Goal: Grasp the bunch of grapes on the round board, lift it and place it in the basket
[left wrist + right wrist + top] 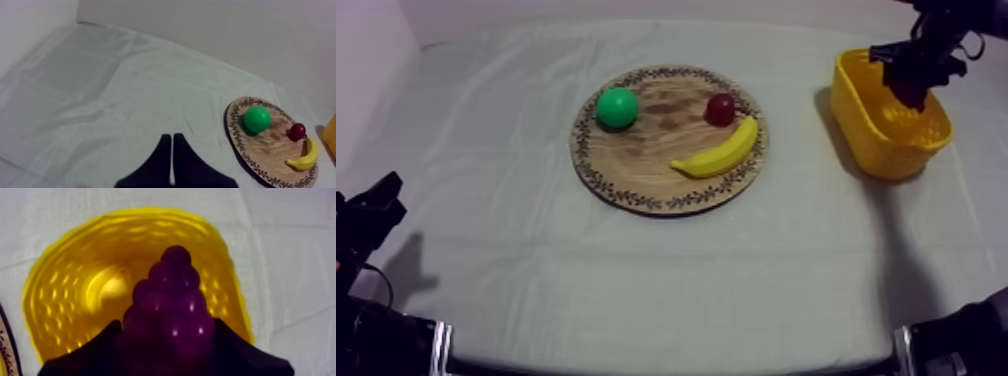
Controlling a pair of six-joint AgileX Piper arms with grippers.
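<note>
- Top view: right gripper (913, 88) hangs over the yellow basket (876, 150), well right of the wooden board (646, 150). The left gripper (378, 205) sits far off.
- Left wrist view: left fingers (161, 165) pressed together, empty.
- Right wrist view: right gripper pinches the bunch of grapes (172, 288) straight above the basket's hollow. The long axis runs along the fingers, narrow tip toward the basket.

Round green toy ball (617, 108) well apart from small red fruit (720, 109), dark and shiny. Curved yellow toy banana (719, 154) just beside the latter, tip towards it. Creased grey-white cloth (636, 290) underneath, spread wide.
</note>
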